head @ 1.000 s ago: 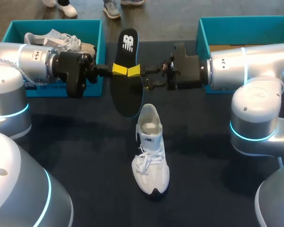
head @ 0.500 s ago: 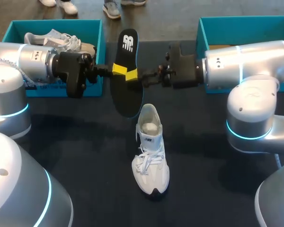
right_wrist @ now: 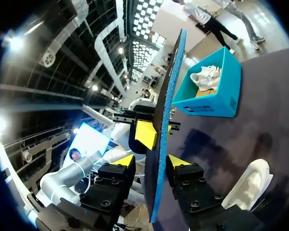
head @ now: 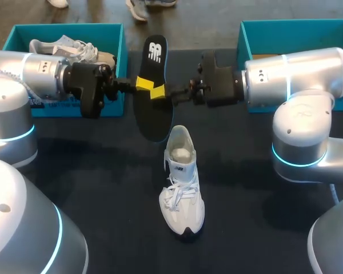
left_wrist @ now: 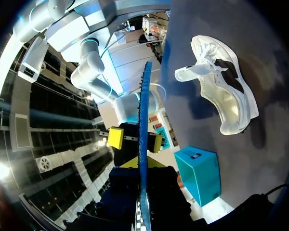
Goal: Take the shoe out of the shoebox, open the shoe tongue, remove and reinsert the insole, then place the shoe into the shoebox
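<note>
A black insole (head: 152, 117) hangs roughly flat above the table, between my two arms. My left gripper (head: 140, 83) is shut on its middle from the left; in the left wrist view the insole (left_wrist: 143, 110) rises from between my left gripper's (left_wrist: 140, 167) fingers. My right gripper (head: 160, 91) straddles the same stretch from the right. In the right wrist view the insole (right_wrist: 171, 82) runs between my right gripper's (right_wrist: 151, 161) fingers, and one finger still stands a little off it. The white shoe (head: 182, 188) stands on the table below, heel towards the insole.
A teal shoebox (head: 111, 35) at the back left holds a second white shoe (head: 68, 48). Another teal shoebox (head: 243, 40) stands at the back right, behind my right arm. The dark table runs bare around the white shoe.
My right gripper has slid a little left onto the insole and its fingers have narrowed around it. My left gripper and the insole have stayed still.
</note>
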Robot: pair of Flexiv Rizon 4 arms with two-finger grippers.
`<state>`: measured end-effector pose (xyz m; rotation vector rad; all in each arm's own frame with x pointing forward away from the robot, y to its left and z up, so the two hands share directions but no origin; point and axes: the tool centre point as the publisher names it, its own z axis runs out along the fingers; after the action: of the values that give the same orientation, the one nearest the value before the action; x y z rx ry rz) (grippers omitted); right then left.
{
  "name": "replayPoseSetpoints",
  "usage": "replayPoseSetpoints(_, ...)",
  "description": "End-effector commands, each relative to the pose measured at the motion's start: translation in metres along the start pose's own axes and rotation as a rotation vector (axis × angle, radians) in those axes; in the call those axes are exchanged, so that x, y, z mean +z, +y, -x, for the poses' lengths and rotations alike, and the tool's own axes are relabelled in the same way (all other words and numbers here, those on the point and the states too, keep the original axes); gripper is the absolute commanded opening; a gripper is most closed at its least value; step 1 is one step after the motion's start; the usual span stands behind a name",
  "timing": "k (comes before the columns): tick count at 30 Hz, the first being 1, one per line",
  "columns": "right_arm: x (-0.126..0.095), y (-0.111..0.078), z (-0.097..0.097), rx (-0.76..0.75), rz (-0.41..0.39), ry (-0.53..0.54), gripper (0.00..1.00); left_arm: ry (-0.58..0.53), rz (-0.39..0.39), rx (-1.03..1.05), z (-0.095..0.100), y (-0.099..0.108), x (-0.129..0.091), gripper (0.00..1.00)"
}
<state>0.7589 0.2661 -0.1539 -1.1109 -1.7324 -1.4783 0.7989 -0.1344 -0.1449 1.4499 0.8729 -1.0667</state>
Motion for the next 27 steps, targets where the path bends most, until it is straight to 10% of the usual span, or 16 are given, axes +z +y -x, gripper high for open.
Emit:
replayPoseSetpoints(1, -0.0002, -0.0019, 0.0013, 0.002, 0.004, 0.001, 0.33, 0.001, -0.002, 0.002, -0.0004, 0.0007, 0.0016, 0.0)
replayPoseSetpoints(27, -0.0016, -0.0065, 0.0066, 0.026, -0.005, 0.012, 0.19, 0.012, 0.003, 0.01, -0.0009, 0.0002, 0.0045, 0.0)
